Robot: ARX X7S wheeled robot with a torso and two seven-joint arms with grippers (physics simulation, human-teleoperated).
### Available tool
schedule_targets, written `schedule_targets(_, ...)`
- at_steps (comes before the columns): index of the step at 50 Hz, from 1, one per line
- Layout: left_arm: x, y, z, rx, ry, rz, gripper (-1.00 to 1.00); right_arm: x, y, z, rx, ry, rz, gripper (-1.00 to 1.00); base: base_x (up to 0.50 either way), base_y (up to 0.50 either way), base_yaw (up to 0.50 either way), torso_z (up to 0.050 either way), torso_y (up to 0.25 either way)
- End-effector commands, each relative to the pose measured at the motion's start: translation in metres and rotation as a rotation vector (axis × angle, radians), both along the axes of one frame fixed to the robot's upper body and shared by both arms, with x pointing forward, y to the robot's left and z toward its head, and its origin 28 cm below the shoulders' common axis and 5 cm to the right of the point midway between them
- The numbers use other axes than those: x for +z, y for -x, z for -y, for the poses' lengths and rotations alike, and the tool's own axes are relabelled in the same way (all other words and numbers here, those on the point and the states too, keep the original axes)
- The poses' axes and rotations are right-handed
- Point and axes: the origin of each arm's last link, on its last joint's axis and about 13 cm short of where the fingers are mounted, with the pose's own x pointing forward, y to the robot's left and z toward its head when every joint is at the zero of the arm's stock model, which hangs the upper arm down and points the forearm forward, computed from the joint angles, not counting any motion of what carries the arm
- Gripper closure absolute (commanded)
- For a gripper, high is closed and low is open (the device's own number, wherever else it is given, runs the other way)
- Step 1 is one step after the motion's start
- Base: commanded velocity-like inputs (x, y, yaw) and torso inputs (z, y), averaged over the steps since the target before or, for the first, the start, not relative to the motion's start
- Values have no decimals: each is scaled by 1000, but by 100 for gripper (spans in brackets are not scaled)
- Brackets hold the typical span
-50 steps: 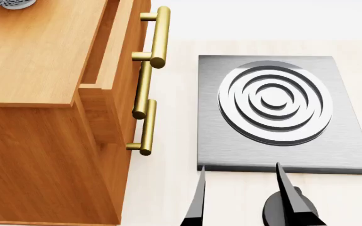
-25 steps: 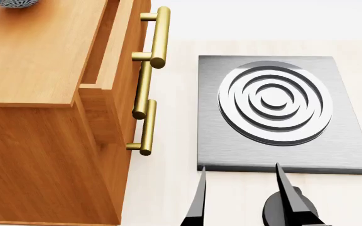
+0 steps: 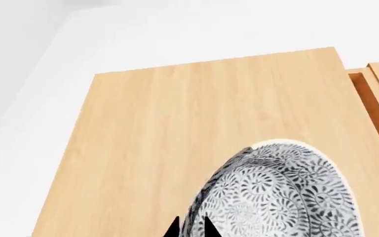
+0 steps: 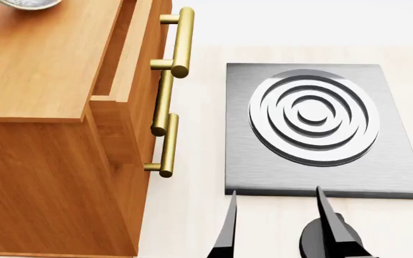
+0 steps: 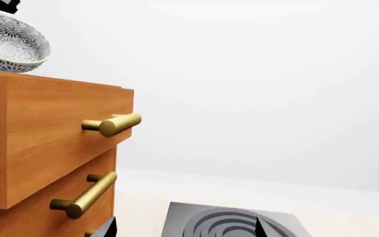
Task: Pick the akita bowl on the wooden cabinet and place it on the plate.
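Left wrist: bowl (image 3: 275, 195) fills the lower right, cut off by the frame edge, tilted, over the cabinet (image 3: 176, 128) top. Two dark fingertips (image 3: 206, 227) of the left gripper (image 3: 189, 228) straddle its rim, gripping it.

Head: only a sliver of bowl (image 4: 28, 4) at top left, above the cabinet (image 4: 41, 80). Stove slab (image 4: 321, 129) at right. Right gripper (image 4: 278, 226) at bottom centre, fingers spread, empty.

Right wrist: bowl (image 5: 12, 47) upper left, tilted, contact with the cabinet (image 5: 45, 133) unclear. Plate not seen in any view.
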Motion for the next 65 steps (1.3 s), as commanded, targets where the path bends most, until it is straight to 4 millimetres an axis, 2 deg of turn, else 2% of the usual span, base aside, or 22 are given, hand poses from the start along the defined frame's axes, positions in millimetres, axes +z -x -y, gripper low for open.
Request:
schedule_targets(1,12,-1,3,17,-168,97,100,2,1,1,-4,-4,9,-100,0,0,0,0,0)
schedule_targets(10,31,2,19,-99,-181,211,100,6,4,1,-4,-7,22,-100,0,0,0,0,0)
schedule_targets(19,42,8,30,-130,-222,249,100,9,5,1,-2,-9,32,-100,0,0,0,0,0)
schedule_targets(35,74,29,58,-267,-323,395,100,14,10,3,-5,-16,54,-100,0,0,0,0,0)
schedule_targets(49,93,48,75,-317,-387,483,100,17,12,3,-4,-17,65,-100,0,0,0,0,0)
schedule_targets(65,101,68,95,-393,-438,534,100,24,17,5,-9,-27,93,-100,0,0,0,0,0)
